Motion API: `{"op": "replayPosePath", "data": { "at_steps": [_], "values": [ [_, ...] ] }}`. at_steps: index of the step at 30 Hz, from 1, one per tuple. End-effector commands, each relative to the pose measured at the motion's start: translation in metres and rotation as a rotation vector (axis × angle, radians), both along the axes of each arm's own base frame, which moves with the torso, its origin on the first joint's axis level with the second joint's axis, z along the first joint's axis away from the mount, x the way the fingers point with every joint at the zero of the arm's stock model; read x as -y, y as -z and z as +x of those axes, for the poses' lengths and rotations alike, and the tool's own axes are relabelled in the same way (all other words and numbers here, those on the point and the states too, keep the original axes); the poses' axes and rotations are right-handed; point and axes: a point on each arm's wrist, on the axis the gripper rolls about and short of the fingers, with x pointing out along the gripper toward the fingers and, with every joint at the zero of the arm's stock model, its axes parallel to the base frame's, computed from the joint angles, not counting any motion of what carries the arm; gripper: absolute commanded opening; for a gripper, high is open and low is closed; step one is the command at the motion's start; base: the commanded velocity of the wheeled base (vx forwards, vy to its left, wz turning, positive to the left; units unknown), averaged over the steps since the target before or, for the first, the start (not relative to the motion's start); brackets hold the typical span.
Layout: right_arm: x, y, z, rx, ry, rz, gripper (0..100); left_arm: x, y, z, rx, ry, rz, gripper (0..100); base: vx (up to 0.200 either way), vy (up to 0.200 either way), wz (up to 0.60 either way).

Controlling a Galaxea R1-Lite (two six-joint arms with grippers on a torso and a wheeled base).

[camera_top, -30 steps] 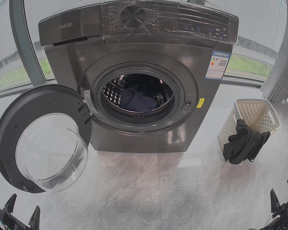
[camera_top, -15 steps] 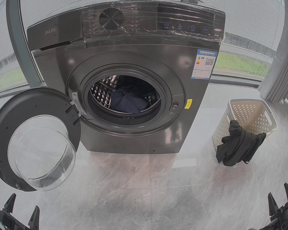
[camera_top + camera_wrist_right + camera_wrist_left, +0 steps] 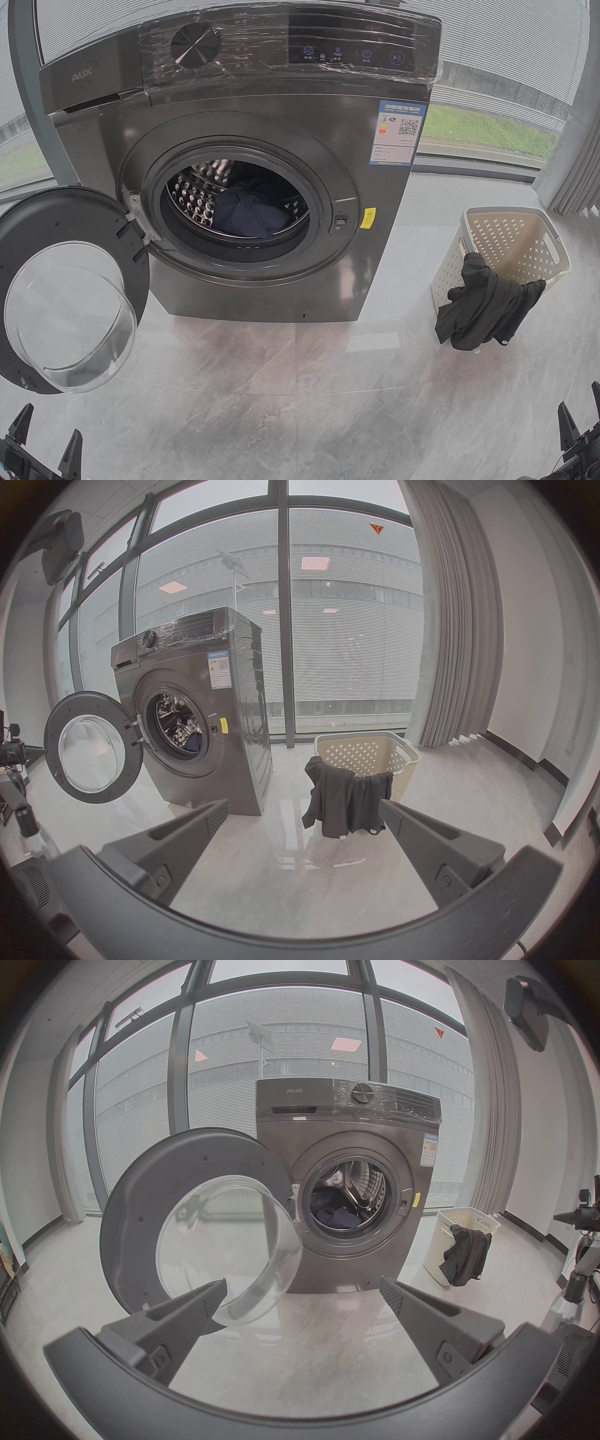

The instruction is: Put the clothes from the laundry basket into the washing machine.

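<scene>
In the head view, the washing machine (image 3: 262, 112) is standing ahead on the pale floor (image 3: 281, 400), with its round door (image 3: 62, 219) hanging wide open on the robot's left. A dark blue garment (image 3: 247, 215) is lying inside the drum (image 3: 187, 194). The laundry basket (image 3: 550, 231) is sitting on the floor to the right of the machine, apart from it. A black garment (image 3: 484, 306) is hanging over the basket's near rim and trailing down its outer wall. The left gripper (image 3: 49, 432) is hovering low at the near left edge, and the right gripper (image 3: 581, 412) is hovering at the near right corner. Both are spreading their fingers around nothing. In the left wrist view, the left gripper's fingers are gaping wide and gripping nothing, facing the open door and the drum, where the blue garment is showing. The basket with its black garment is standing just beyond the machine's side. In the right wrist view, the right gripper's fingers are likewise standing wide apart and empty. The black garment is showing between them farther off, draping over the basket's rim. The basket is sitting before a window (image 3: 350, 636) and a curtain (image 3: 462, 636).
</scene>
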Motion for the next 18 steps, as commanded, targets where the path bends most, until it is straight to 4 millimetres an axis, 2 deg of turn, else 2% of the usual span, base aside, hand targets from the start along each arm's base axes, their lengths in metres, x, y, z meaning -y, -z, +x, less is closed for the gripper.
{"op": "replayPosePath", "data": {
  "at_steps": [1,18],
  "values": [
    [0.0,0.0051,0.0004,-0.005,-0.001,0.0,100,0.0,0.0046,0.0003,-0.005,0.0,0.0,100,0.0,-0.2,0.0],
    [0.0,0.0053,0.0004,-0.006,-0.001,0.0,100,0.0,0.0048,0.0003,-0.006,0.0,-0.009,100,0.0,-0.2,0.0]
  ]
}}
